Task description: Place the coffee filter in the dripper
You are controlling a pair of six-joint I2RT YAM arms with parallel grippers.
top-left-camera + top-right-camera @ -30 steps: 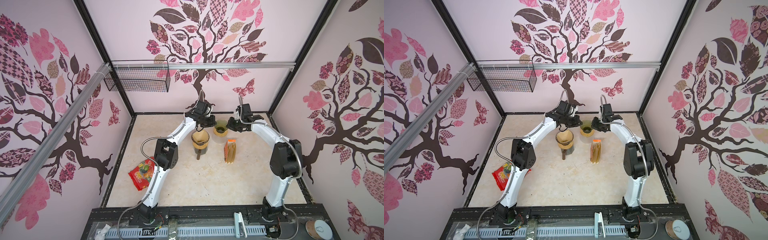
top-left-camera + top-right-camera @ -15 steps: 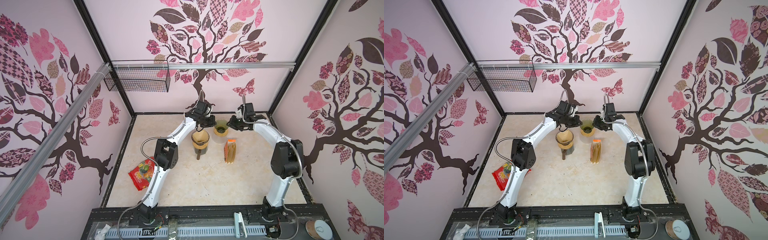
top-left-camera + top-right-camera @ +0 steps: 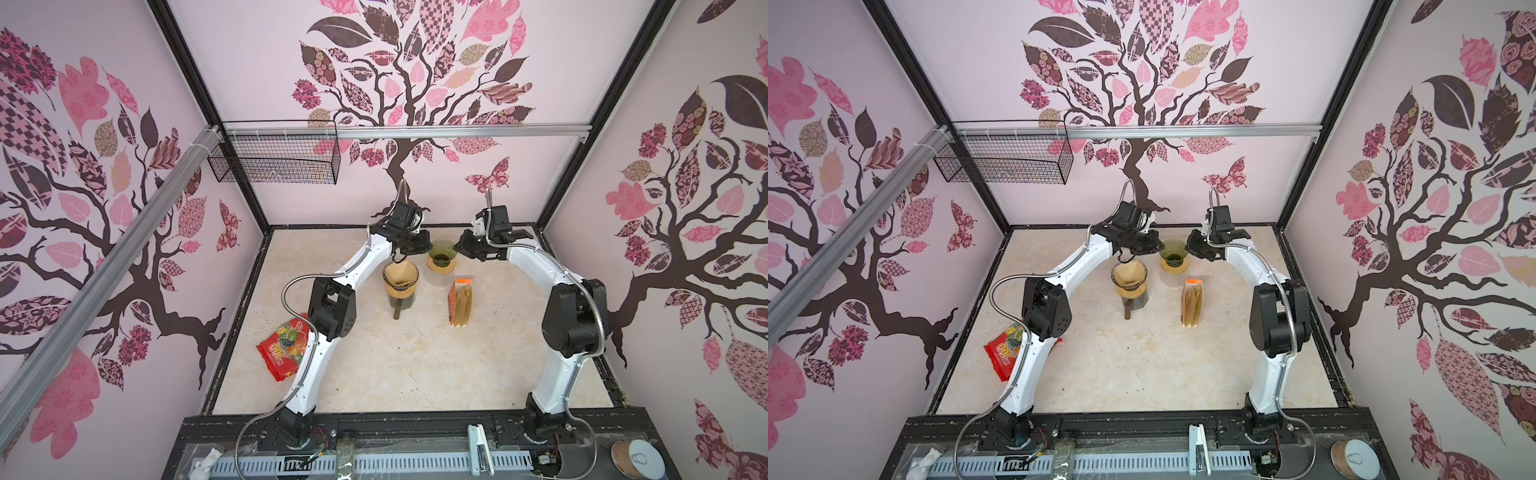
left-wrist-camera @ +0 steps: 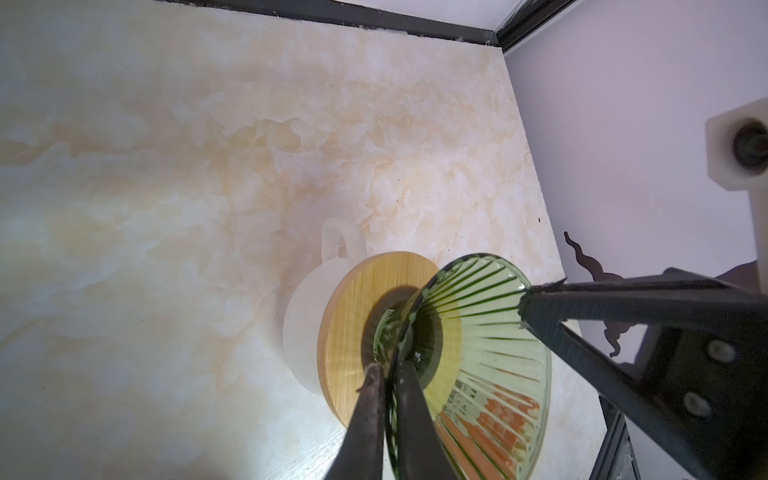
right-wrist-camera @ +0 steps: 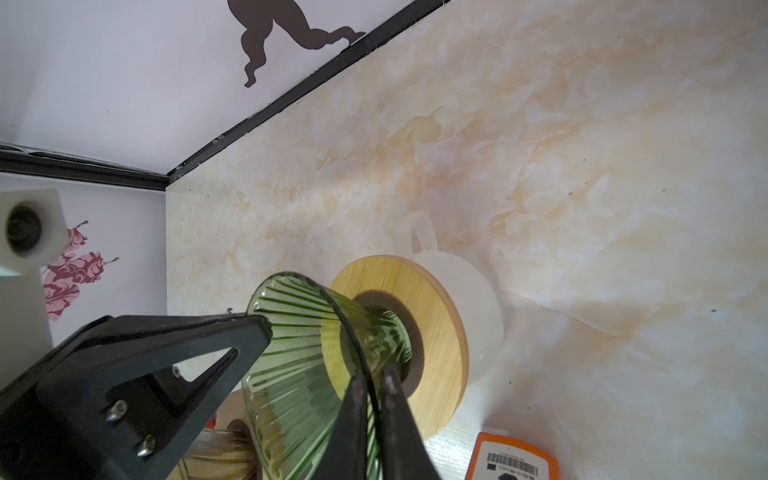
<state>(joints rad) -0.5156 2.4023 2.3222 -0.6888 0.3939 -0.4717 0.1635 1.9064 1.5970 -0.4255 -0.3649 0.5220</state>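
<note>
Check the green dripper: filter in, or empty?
Empty. Both wrist views show the green dripper as bare ribbed glass, no paper inside. The left gripper and right gripper each pinch its rim.

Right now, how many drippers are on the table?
2. A green dripper stands at the back on a white mug; a second dripper, with a paper filter inside, stands nearer, to its left.

Top views look down from high in front; wrist views share the green dripper [image 4: 490, 316], close up.
</note>
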